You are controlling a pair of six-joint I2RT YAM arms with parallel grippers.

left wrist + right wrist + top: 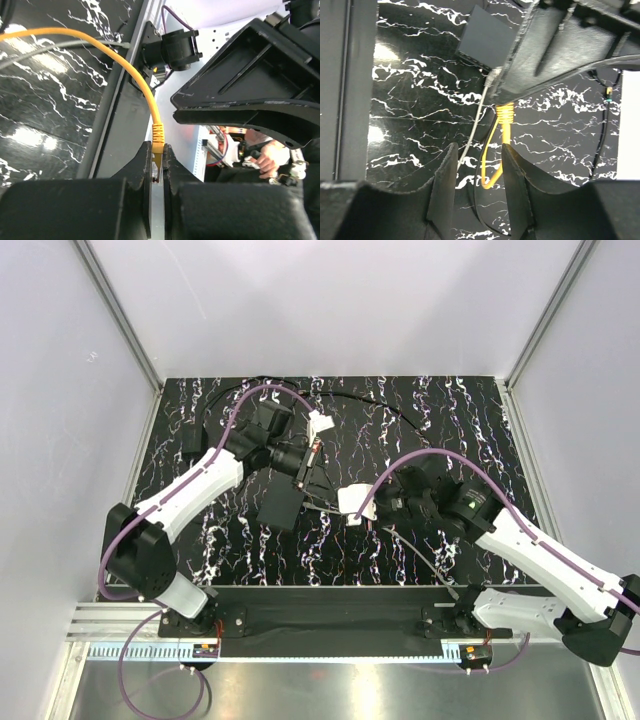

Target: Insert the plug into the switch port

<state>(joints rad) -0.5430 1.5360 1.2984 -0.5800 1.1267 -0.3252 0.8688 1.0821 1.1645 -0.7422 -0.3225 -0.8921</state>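
Observation:
My left gripper is shut on the yellow plug, whose yellow cable runs off up and to the left. In the top view the left gripper hangs just above and to the right of the flat matte-black switch box. In the right wrist view the box lies at the top, and a grey cable reaches its near edge. The port itself is hidden by the left gripper. My right gripper is open and empty, with the yellow cable's loop hanging between its fingers, below the plug's boot.
A white piece is mounted on my right arm at the gripper, and another white piece on my left arm at the gripper. A thin black cord curves across the back of the marbled black mat. White walls and metal frame posts enclose the table.

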